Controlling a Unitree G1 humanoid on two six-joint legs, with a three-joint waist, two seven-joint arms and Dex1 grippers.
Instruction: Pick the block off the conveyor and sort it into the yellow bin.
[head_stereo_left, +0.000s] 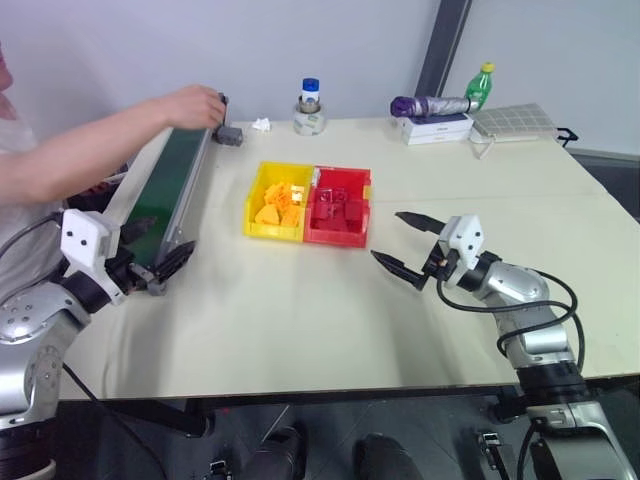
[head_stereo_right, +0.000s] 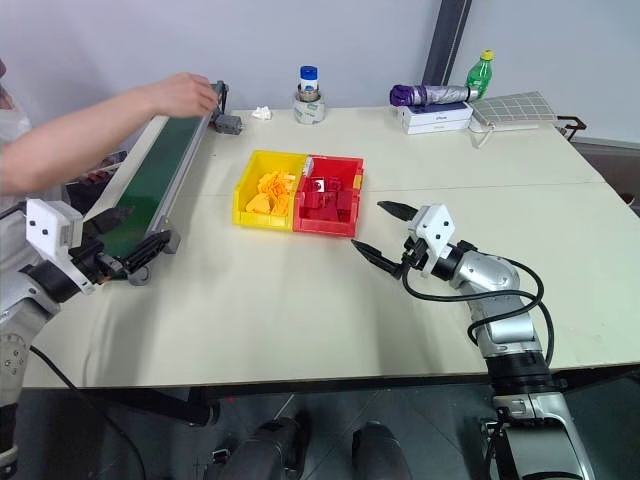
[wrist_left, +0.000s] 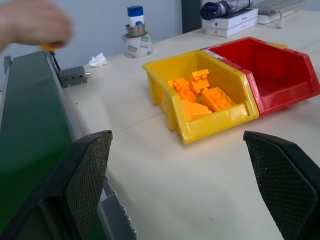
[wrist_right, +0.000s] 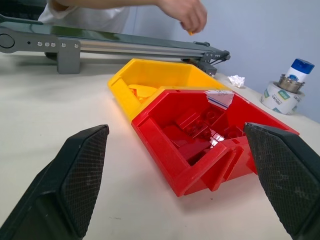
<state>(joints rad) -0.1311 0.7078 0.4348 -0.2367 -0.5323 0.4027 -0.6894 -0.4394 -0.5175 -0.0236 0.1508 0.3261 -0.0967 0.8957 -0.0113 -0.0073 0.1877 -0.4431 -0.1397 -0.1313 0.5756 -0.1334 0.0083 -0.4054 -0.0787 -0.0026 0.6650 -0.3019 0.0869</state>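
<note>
A person's hand (head_stereo_left: 193, 104) is over the far end of the conveyor (head_stereo_left: 165, 185), pinching a small orange block (wrist_right: 190, 32) just above the belt, so the piece has not reached the robot. The left gripper (head_stereo_left: 152, 262) waits at the near end of the belt with its fingers spread wide and nothing between them; the right gripper (head_stereo_left: 408, 246) hangs over the bare table in front of the red bin (head_stereo_left: 340, 207), also released and empty. The main risk I see is timing: if the left arm reaches up the belt while that hand is there, it could bump the person, and if it waits too long the block may ride off the end roller beside its fingers. The block is small, so a wide grab could pinch it off-centre and flick it away. The yellow bin (head_stereo_left: 275, 203) touches the red one, so a careless drop near the shared wall could land in the wrong side.
</note>
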